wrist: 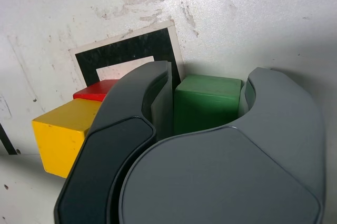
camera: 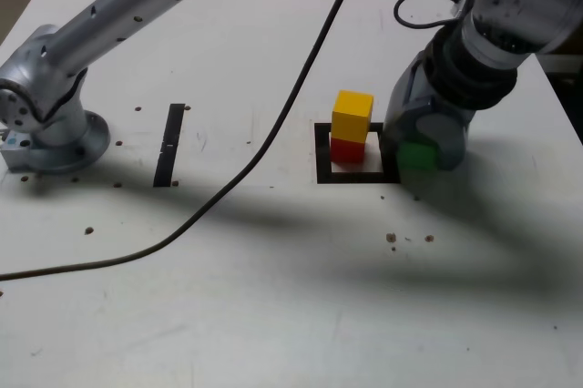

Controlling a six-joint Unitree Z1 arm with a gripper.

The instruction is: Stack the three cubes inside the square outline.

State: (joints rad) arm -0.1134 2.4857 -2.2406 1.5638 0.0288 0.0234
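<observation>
Gripper (camera: 421, 153) low at the table (camera: 273, 297), jaws either side of the green cube (camera: 418, 157). Wrist view: the green cube (wrist: 208, 103) sits between the two jaw shells with little or no gap on either side. They look closed onto it, though firm contact on both faces can't be confirmed. Cube appears to rest on or just above the table, just outside the square outline (camera: 322, 151) on the exterior view's right, near its corner.

Inside the outline: the red cube (camera: 346, 151) on the white centre, the yellow cube (camera: 352, 115) stacked on it, slightly askew to the red. In the wrist view the yellow cube (wrist: 66, 132) and a sliver of the red cube (wrist: 95, 91) lie just beside one jaw, close enough to matter.

Step in hand, as judged: secure the green cube, then lift it to top the two-cube stack. Two of three placed.

To do it well:
- Confirm a square, centred grip before lifting; an off-centre pinch would tilt the cube on release.
- Rise straight up first, clear of the yellow top, before travelling sideways. The near jaw could clip the stack otherwise.
- Come down vertically over the yellow cube, faces aligned, and release only once seated.
- Open gently; the stack is narrow and already slightly twisted.

Cable (camera: 273, 133) and a separate black tape strip (camera: 169, 144) lie well apart, toward the exterior view's left.
</observation>
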